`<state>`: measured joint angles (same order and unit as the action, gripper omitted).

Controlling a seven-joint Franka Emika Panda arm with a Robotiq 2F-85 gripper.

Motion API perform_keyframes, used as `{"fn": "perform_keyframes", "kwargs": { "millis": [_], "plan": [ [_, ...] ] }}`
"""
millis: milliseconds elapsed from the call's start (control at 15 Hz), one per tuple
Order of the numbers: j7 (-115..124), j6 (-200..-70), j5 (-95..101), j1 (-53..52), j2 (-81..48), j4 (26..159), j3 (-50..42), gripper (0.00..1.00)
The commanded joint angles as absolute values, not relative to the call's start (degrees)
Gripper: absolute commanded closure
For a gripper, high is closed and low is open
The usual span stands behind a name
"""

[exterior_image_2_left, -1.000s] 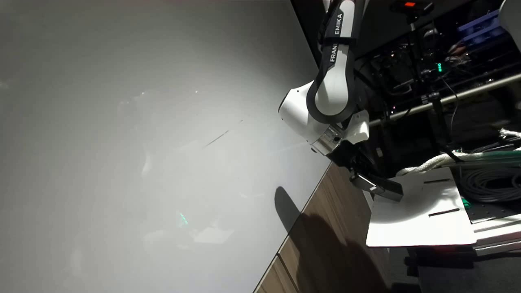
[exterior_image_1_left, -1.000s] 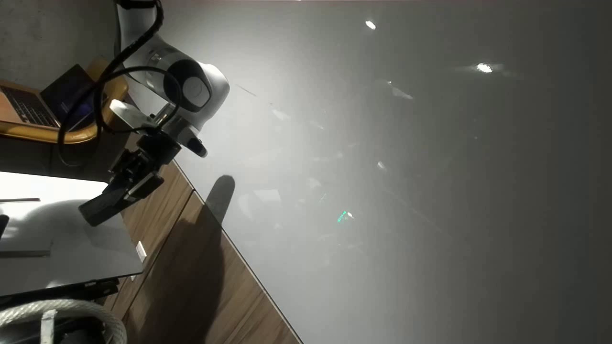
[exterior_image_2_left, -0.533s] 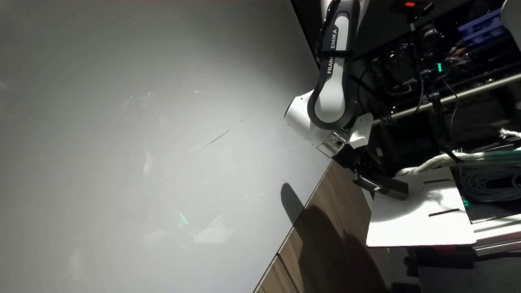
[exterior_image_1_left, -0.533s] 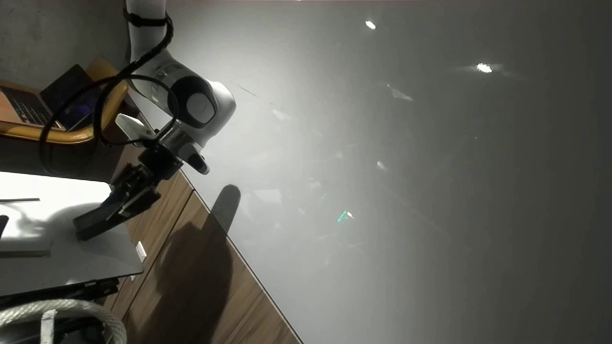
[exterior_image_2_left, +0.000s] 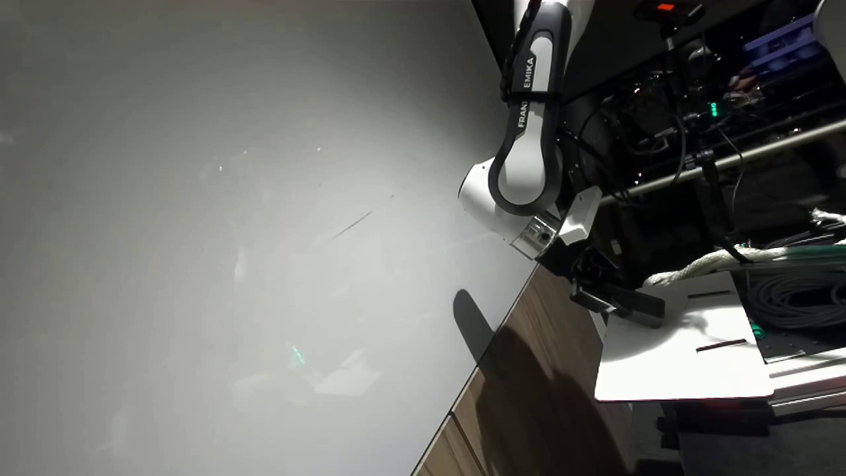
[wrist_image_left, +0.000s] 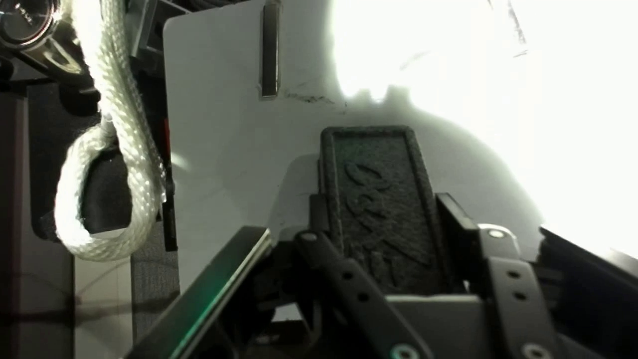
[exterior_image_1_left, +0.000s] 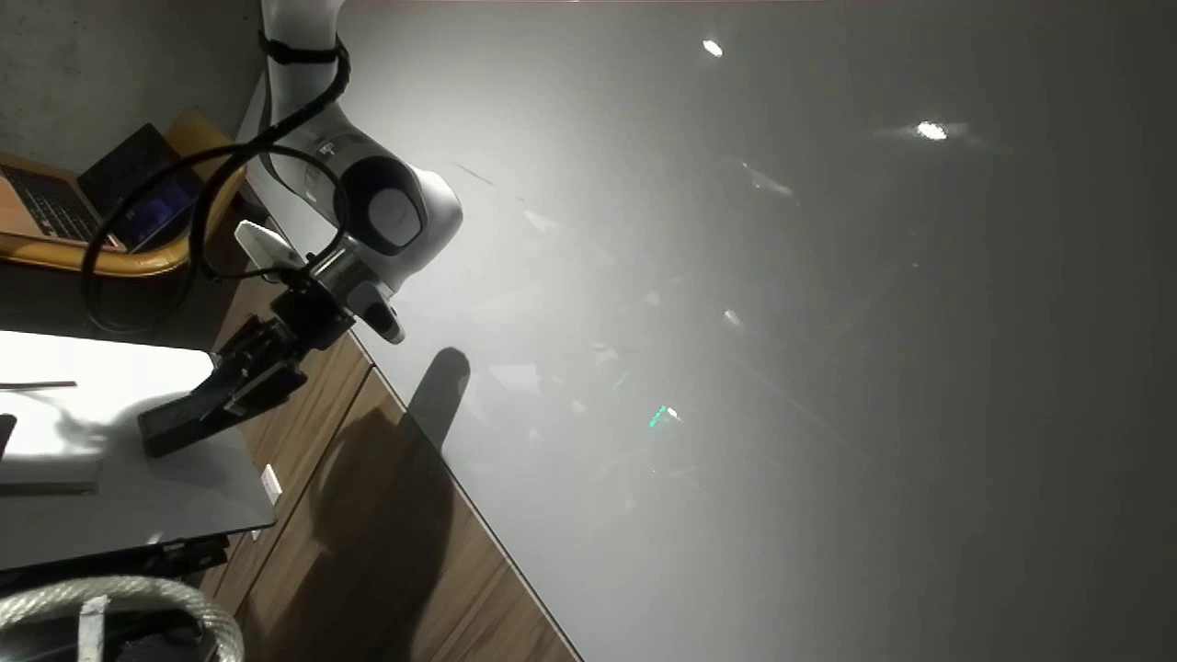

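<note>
In the wrist view, the tool (wrist_image_left: pixel 385 212) grips a dark whiteboard eraser (wrist_image_left: pixel 376 184), its jaws pressed against the two long sides and parted by just the eraser's width. The eraser's broad face, with raised lettering along it, is turned toward the camera. Behind it is a white panel (wrist_image_left: pixel 224 134) bearing a dark metallic strip (wrist_image_left: pixel 270 55) and dark smudges (wrist_image_left: pixel 309 98); glare washes out much of the panel's right side. Whether the eraser touches the panel or floats just above it is hard to judge. A loop of braided white rope (wrist_image_left: pixel 119 94) lies beside the panel's left edge.

In an exterior view, the Franka Emika arm (exterior_image_1_left: pixel 394 216) angles the tool down to the left, and the eraser juts from the jaws over the panel, near its edge. A laptop (exterior_image_1_left: pixel 74 202) sits on a yellow chair (exterior_image_1_left: pixel 138 265). Wood panelling (exterior_image_1_left: pixel 478 588) borders a large glossy grey surface (exterior_image_1_left: pixel 782 349), and a shadow (exterior_image_1_left: pixel 386 515) crosses both.

In an exterior view, coiled grey cable (exterior_image_2_left: pixel 786 318) lies beside the panel, whose near edge the eraser overlaps. A thin dark line (exterior_image_2_left: pixel 352 225) marks the grey surface, well apart from the tool.
</note>
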<state>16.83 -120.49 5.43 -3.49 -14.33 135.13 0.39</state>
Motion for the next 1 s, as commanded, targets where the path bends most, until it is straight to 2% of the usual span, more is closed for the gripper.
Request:
{"fn": "perform_keyframes", "kwargs": {
  "millis": [0,600,667,733,800,933],
  "plan": [
    [17.1,-118.6,3.3,-4.2,-16.6,133.2,1.1,0.71],
    [17.2,-115.3,3.0,-5.4,-19.4,130.4,1.3,0.71],
    [17.2,-115.1,3.0,-5.4,-19.7,130.2,1.2,0.56],
    [17.2,-114.8,3.0,-5.4,-20.0,129.9,1.2,0.21],
    [17.2,-114.6,3.0,-5.4,-20.2,129.7,1.2,0.19],
    [17.3,-114.7,3.0,-5.4,-21.1,129.6,1.1,0.05]
  ]
}}
